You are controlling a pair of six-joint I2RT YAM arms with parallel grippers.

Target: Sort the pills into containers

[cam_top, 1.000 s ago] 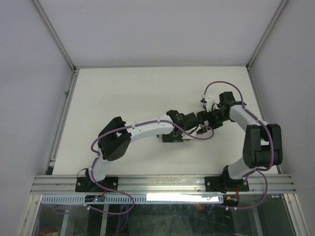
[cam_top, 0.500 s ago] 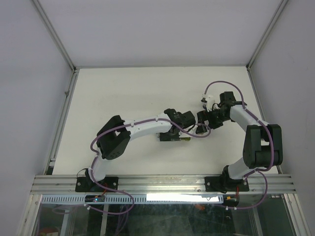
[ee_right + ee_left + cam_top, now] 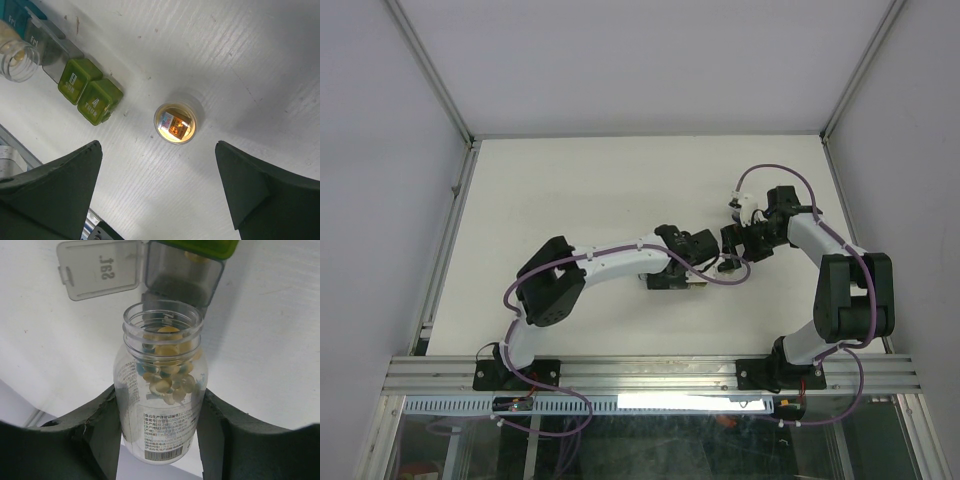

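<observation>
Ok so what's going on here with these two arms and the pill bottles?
The left gripper is shut on an uncapped clear bottle with pills inside, its mouth aimed at an open compartment of the pill organiser, whose clear lid is flipped back. The right gripper is open, hanging above a small amber bottle that stands on the table, not touching it.

A clear bottle (image 3: 161,390) showed yellow and cream pills (image 3: 167,375), its white label (image 3: 162,432) printed black. Two compartments (image 3: 80,80) were olive green, a third compartment (image 3: 12,10) teal. A small jar (image 3: 175,122) glowed amber on the white table (image 3: 225,50).
</observation>
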